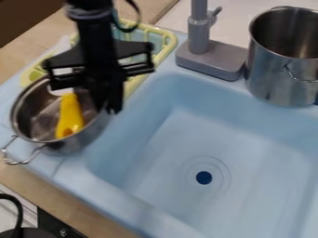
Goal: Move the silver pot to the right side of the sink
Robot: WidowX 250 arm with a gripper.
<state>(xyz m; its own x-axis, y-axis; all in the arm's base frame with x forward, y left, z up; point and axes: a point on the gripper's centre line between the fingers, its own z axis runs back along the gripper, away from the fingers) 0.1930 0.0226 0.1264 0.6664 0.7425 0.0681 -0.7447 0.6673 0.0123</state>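
Note:
A shallow silver pot point(87, 135) with a wire handle at its front left stands over the left rim of the blue sink. Inside the pot lies a tool with a yellow handle point(70, 114). The black gripper point(109, 106) hangs down at the pot's right rim and hides part of that rim and of the pot's inside. A second, taller silver pot point(282, 81) stands upright at the back right, behind the sink basin point(248, 153).
A grey faucet point(208, 56) rises from the sink's back edge, left of the tall pot. Behind the gripper is a yellow-green dish rack point(168, 42). Part of a stove point(53, 225) shows at the lower left, with wooden counter point(68, 204) beside it.

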